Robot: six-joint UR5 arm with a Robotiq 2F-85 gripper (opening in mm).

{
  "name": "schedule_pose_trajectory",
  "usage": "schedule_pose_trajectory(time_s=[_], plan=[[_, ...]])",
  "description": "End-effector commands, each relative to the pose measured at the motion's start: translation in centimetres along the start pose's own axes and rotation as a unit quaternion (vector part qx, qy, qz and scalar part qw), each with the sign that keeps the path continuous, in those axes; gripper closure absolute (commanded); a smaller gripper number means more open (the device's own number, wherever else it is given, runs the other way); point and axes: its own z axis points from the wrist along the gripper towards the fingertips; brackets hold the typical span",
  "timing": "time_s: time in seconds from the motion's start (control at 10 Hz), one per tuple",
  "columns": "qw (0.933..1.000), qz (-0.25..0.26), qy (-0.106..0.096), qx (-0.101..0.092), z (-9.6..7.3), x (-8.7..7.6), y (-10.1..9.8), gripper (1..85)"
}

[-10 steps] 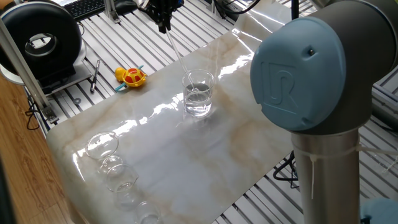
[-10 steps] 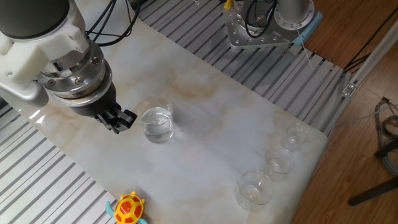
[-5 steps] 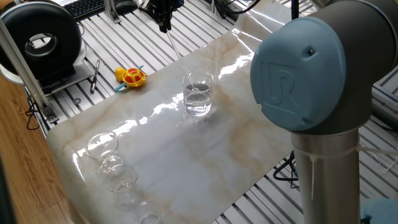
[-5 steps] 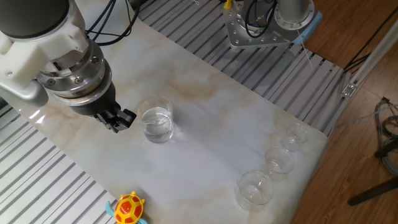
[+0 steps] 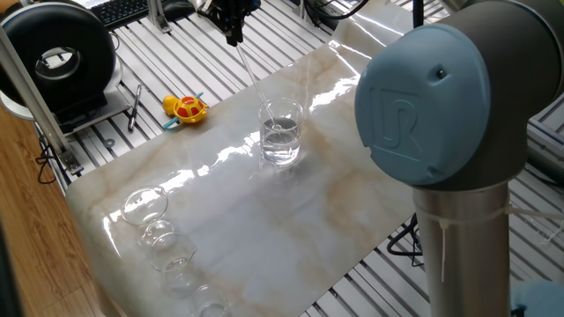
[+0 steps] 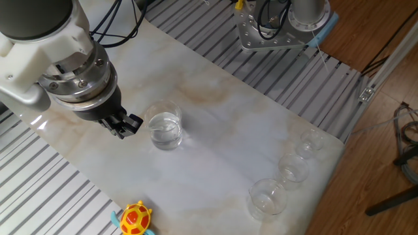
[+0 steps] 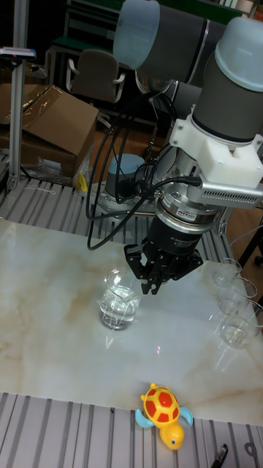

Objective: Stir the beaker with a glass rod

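One fixed view shows fingers [image 5: 233,35] grasping the glass rod [image 5: 251,75], slanting into the beaker [image 5: 281,132].

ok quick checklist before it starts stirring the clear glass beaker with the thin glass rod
1. Black two-finger gripper shut on the thin transparent glass rod: ok.
2. Rod slants down into the clear cylindrical glass beaker: ok; tip depth: cannot tell.
3. Beaker upright on the marble-patterned tabletop, liquid inside: ok.
4. Small round glass vessels stand apart from the beaker: ok.
5. Yellow-and-red toy turtle lies apart from the beaker: ok.
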Motion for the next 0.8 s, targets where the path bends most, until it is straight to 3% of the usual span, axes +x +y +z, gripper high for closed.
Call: schedule_pose_trajectory(time_s=[0.0, 0.7], plan=[[1.0000, 0.001, -0.002, -0.006, -0.11, -0.04, 0.26, 66.0], [0.9999, 0.005, -0.005, -0.008, -0.09, -0.04, 0.35, 66.7]])
